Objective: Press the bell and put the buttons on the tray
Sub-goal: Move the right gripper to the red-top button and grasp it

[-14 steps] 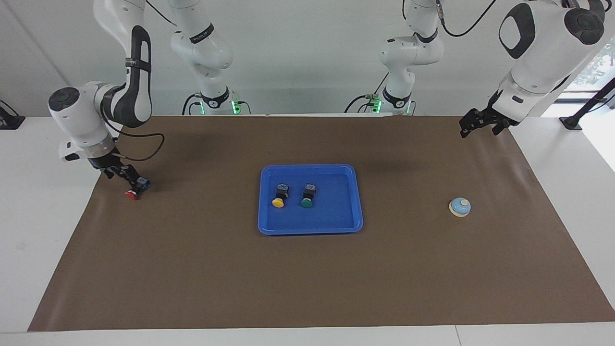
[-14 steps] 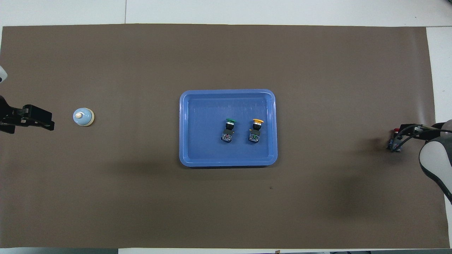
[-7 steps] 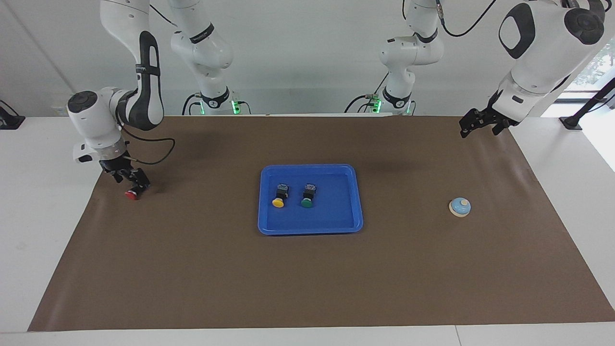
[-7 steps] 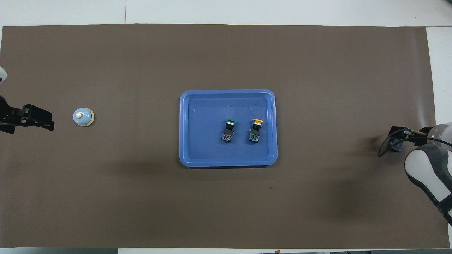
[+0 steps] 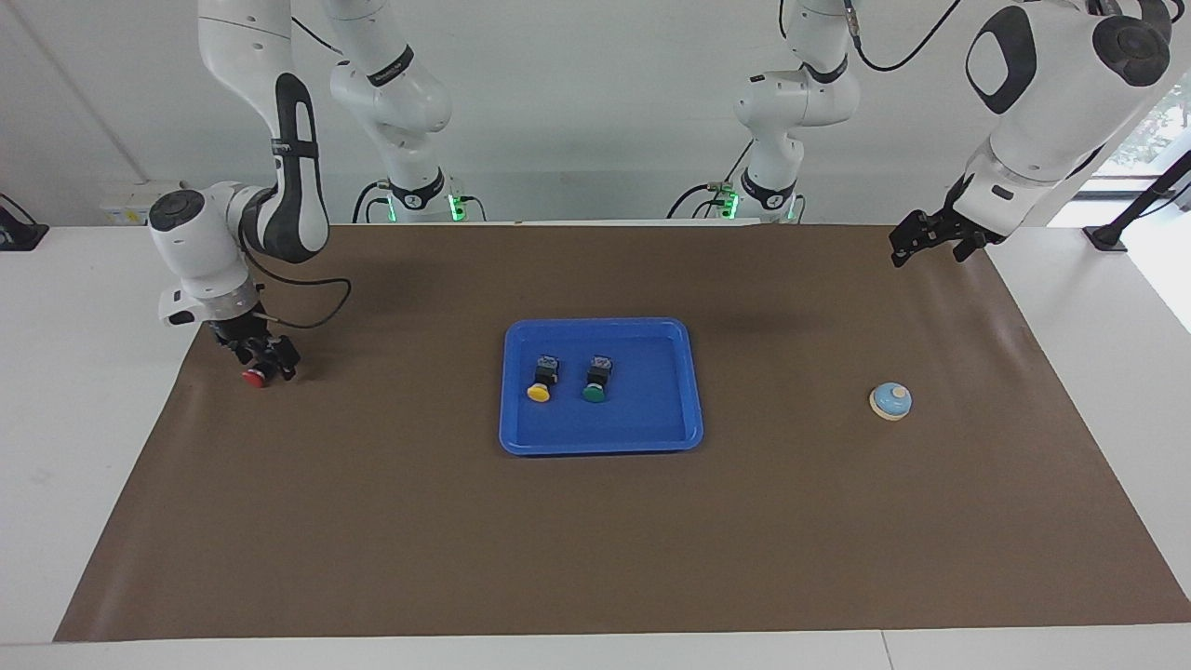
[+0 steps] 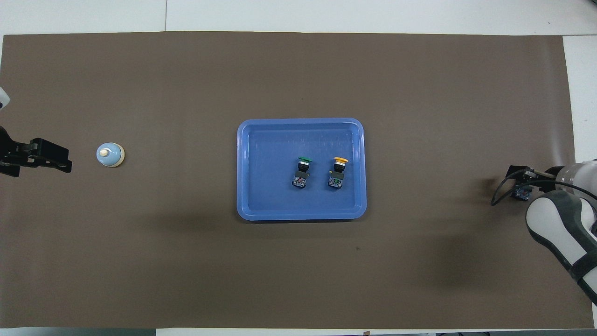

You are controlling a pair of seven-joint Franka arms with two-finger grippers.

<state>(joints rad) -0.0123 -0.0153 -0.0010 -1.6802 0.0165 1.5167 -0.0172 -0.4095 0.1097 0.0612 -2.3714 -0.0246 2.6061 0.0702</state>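
The red button (image 5: 254, 378) lies on the brown mat (image 5: 595, 540) at the right arm's end of the table, well apart from the tray (image 5: 693, 372), its red cap pointing away from the robots. The right gripper (image 5: 263, 358) is down on it, fingers at the button's black body; whether they are clamped on it or merely around it cannot be told, and in the overhead view the gripper (image 6: 521, 185) covers most of the button. The blue tray sits at the middle of the mat and holds the yellow button (image 5: 541, 380) and the green button (image 5: 596, 379) side by side, lying on their sides, caps away from the robots, not touching. The bell (image 5: 890, 401) stands on the mat toward the left arm's end, well apart from the tray. The left arm waits, its gripper (image 5: 916, 241) raised over the mat's edge at that end; its fingers are open.
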